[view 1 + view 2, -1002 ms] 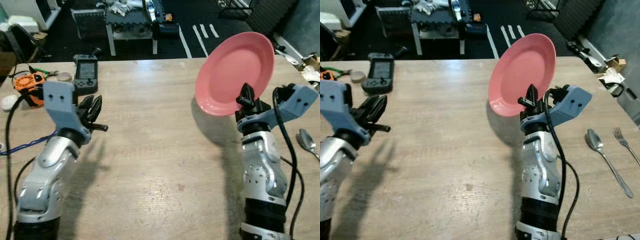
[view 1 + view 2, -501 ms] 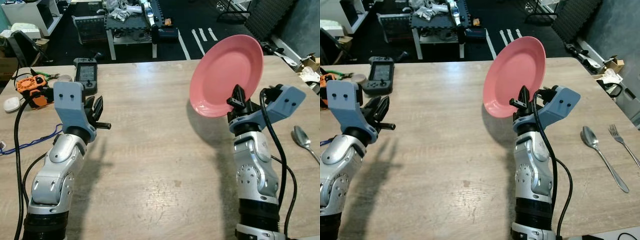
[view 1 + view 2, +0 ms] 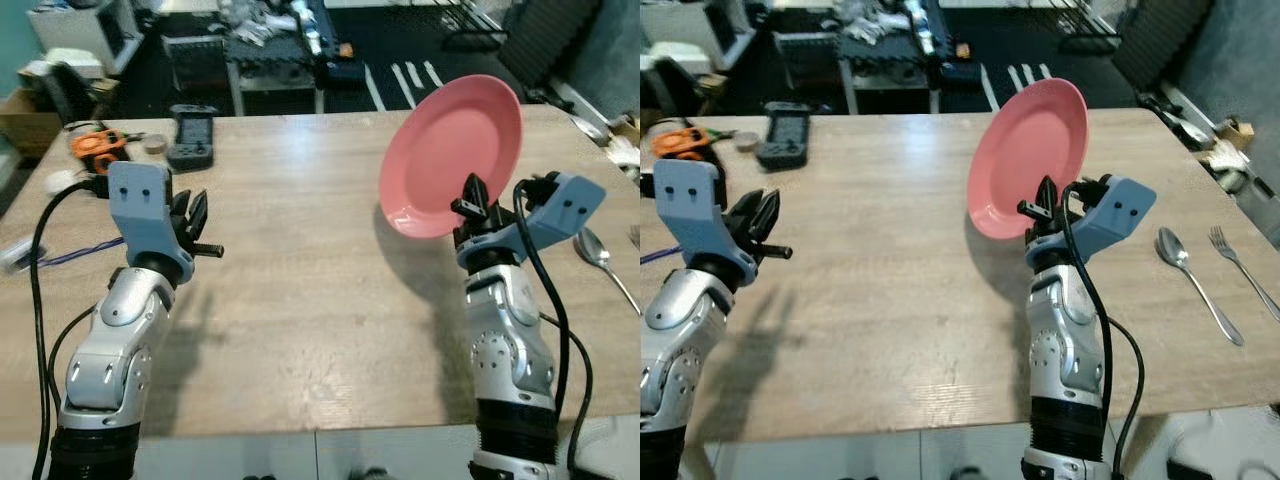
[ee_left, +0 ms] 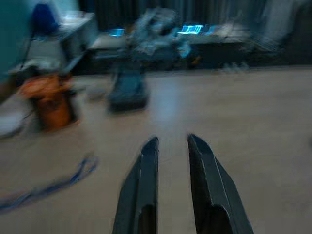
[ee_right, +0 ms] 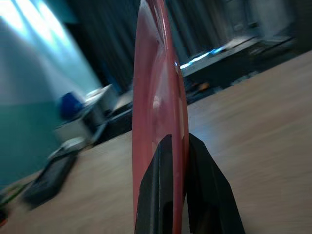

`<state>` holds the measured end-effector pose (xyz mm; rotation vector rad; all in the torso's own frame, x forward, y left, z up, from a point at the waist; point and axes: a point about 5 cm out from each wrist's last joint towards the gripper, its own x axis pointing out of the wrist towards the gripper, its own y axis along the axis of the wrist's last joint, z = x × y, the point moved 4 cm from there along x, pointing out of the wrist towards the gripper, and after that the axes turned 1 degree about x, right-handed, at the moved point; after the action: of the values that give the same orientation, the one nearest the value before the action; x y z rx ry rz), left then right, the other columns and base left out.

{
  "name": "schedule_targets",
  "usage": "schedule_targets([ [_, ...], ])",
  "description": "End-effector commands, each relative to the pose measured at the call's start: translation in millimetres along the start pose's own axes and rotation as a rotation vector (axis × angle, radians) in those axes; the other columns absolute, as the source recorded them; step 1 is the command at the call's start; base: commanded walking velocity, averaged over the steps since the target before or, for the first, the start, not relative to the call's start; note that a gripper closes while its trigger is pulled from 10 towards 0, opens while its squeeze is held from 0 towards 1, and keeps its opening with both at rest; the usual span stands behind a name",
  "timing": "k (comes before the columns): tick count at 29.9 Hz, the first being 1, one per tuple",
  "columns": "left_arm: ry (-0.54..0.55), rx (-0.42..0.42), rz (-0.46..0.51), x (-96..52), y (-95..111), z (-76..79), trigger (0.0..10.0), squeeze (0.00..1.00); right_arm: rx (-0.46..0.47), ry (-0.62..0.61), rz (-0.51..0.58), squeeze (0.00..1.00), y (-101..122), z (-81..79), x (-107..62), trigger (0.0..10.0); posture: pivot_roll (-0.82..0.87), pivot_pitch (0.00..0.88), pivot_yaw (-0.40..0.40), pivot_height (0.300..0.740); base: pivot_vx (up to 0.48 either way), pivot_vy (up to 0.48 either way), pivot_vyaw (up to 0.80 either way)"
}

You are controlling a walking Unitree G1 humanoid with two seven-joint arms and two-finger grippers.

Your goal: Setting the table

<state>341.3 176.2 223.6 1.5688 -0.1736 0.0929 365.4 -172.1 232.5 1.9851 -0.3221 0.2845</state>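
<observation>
A pink plate [image 3: 452, 150] stands tilted on edge above the right half of the wooden table [image 3: 300, 280]. My right gripper [image 3: 470, 192] is shut on its lower rim; in the right wrist view the two black fingers [image 5: 158, 185] pinch the rim edge-on. My left gripper [image 3: 193, 215] hovers over the left half of the table with nothing in it. The left wrist view shows its fingers [image 4: 146, 180] open by a narrow gap with bare table between them. A spoon [image 3: 1185, 262] and a fork [image 3: 1238, 268] lie on the table at the right edge.
A black handheld console [image 3: 190, 135], an orange tool [image 3: 95, 148] and a blue cable [image 3: 70, 255] lie at the table's far left. The table's near edge [image 3: 300, 432] runs just below my arms. Beyond the far edge stands a cluttered bench [image 3: 290, 55].
The camera has pulled back, bringing the table's near edge into sight. The right gripper still holds the plate the same way. The left gripper turned more upright early on, then held still.
</observation>
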Motion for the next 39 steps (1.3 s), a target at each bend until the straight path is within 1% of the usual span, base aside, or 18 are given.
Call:
schedule_targets([
  [1, 0.000, 0.006, -0.010, -1.0, -3.4, 2.1, 10.0, 0.00, 0.001, -0.009, -0.011, 0.00, -4.6, 2.7, -2.3, 10.0, 0.04, 0.063, 0.068, 0.740, -0.285, 0.000, 0.00],
  [25, -0.008, 0.002, -0.003, -0.5, -4.8, 4.6, 10.0, 0.00, -0.014, -0.007, -0.012, 0.00, -5.9, 5.2, -1.7, 10.0, 0.03, 0.048, 0.067, 0.740, -0.276, 0.000, 0.00],
  [39, -0.007, 0.000, -0.008, 0.5, -5.7, 5.5, 10.0, 0.00, -0.003, -0.016, -0.027, 0.00, -9.4, 7.0, -2.7, 10.0, 0.03, 0.052, 0.068, 0.740, 0.000, 0.000, 0.00],
])
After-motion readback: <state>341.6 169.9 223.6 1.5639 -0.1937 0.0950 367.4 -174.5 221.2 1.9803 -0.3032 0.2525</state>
